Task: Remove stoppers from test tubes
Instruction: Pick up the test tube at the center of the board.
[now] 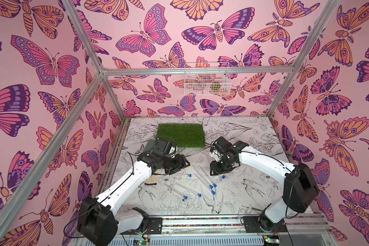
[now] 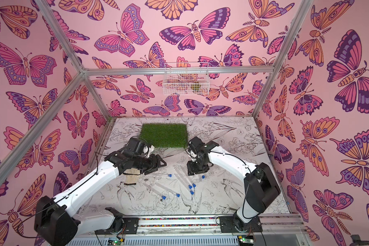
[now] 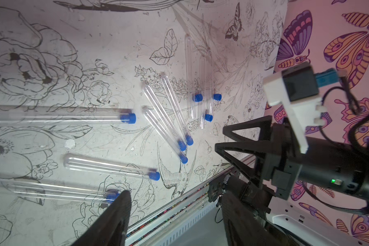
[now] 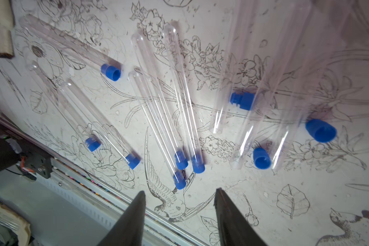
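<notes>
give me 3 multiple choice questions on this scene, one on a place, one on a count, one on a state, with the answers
1. Where does the grass mat lie?
A. at the far end of the table
B. at the near edge of it
C. draped over the tubes

2. How many stoppers lie loose, out of any tube?
A. none
B. three
C. seven

3. How does the right pincer stand?
A. shut on a stopper
B. shut on a tube
C. open, holding nothing

Answers:
1 A: both top views show the mat at the rear of the tabletop.
2 B: the right wrist view shows three blue ones lying beside open test tubes.
3 C: in the left wrist view its jaws stand apart with nothing between them.
</notes>
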You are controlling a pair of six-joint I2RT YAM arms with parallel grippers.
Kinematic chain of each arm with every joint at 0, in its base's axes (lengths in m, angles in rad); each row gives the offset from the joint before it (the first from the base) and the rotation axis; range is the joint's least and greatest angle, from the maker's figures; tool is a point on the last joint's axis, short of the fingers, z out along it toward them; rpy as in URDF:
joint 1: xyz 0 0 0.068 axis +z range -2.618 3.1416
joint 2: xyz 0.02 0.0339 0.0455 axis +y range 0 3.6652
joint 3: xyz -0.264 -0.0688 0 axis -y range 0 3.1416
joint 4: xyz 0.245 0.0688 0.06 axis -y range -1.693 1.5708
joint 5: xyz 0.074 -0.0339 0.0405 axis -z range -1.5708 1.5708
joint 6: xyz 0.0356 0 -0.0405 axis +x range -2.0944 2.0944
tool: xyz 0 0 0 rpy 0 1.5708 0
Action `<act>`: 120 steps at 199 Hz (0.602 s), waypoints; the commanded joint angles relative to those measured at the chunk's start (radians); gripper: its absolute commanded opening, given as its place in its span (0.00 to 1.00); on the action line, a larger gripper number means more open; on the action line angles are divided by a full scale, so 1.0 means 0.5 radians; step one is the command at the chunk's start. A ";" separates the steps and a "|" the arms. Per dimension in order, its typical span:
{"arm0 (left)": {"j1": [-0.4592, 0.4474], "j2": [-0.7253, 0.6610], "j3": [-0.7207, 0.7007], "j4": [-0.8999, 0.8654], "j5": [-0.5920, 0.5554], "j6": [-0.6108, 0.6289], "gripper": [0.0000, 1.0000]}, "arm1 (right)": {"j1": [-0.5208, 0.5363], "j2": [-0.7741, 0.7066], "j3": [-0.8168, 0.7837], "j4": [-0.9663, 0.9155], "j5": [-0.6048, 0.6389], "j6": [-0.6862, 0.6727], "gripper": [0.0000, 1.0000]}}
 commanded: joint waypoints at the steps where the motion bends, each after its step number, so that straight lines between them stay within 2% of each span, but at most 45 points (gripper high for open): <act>1: 0.057 -0.063 -0.135 0.172 0.053 -0.115 0.70 | 0.079 0.105 0.065 -0.002 0.044 -0.079 0.52; 55: 0.118 -0.076 -0.232 0.290 0.121 -0.221 0.70 | 0.134 0.270 0.060 0.032 0.115 -0.133 0.43; 120: 0.137 -0.044 -0.232 0.317 0.148 -0.232 0.70 | 0.136 0.403 0.087 0.065 0.152 -0.163 0.37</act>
